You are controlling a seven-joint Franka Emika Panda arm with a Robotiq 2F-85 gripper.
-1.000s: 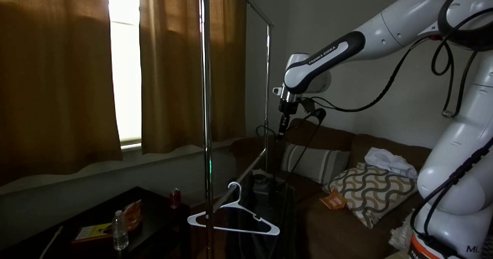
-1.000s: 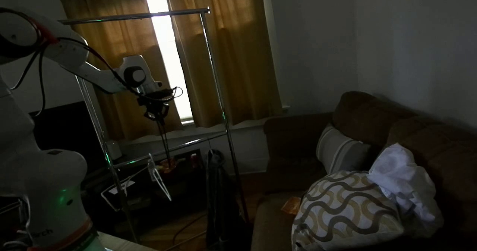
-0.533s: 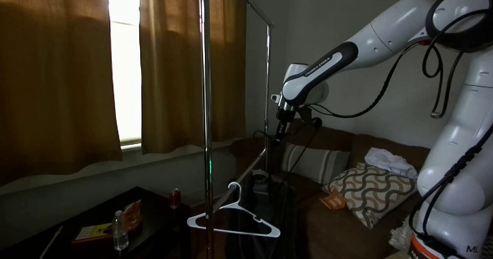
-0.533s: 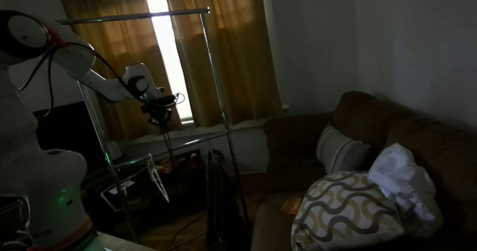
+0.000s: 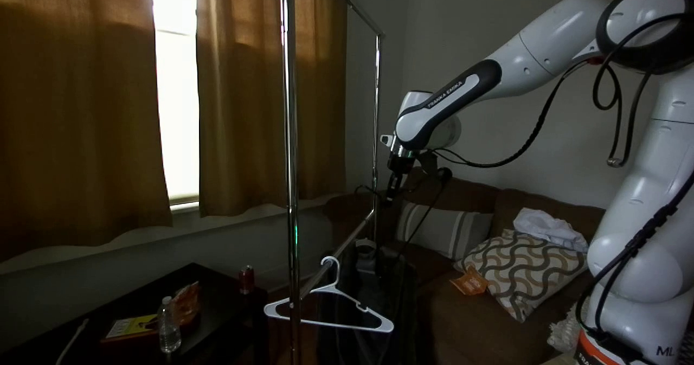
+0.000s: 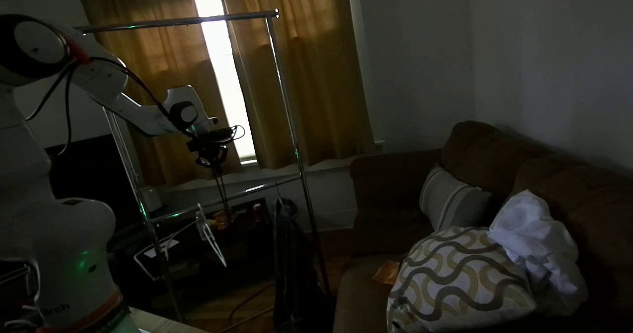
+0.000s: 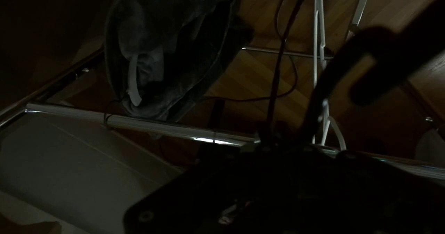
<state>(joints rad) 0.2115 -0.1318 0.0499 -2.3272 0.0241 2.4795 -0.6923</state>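
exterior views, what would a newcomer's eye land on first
Most likely the bright strip of window between the mustard curtains, glaring in both exterior views. Next, perhaps, comes the white robot arm, slanting down to its dark pincer near a chrome rack. Then a white hanger, hooked over that rack's lower bar, stands out against the gloom.

Dark hanger [image 5: 445, 175] held in the gripper [image 5: 390, 196].
Slim and tilted, it has one rounded shoulder raised and a thin bar slanting steeply down from it.
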